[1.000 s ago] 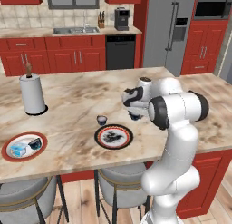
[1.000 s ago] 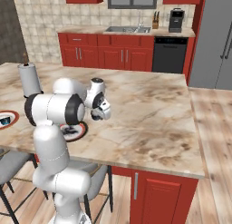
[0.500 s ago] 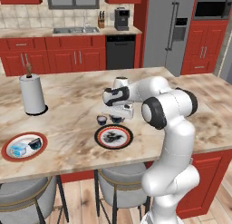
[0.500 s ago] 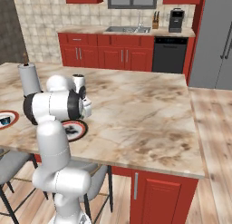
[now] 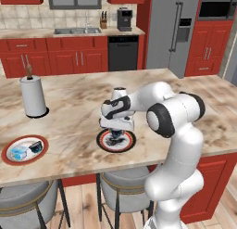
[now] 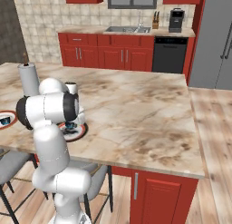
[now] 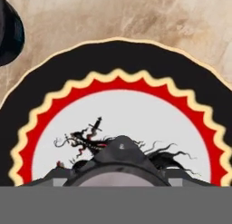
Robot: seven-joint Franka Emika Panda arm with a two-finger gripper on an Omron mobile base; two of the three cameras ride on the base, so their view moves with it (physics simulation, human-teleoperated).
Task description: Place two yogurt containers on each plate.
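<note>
- white two-finger gripper hangs low over the round black patterned plate with red scalloped ring and white centre, near the front edge of the beige marble island counter
- hand view: a dark grey-black yogurt cup with pale top sits at the bottom between the fingertips, over the plate's white centre; fingers look narrowed around it, contact itself is hidden so i cannot tell for sure
- another dark cup shows at the top left of the hand view, off the plate on the marble
- white plate with broad orange-red rim lies well to the left near the front edge; it holds a translucent light blue cup and a dark cup just beside it
- tall white paper-towel roll stands upright behind that plate
- right base view: the arm covers the left part of the patterned plate
</note>
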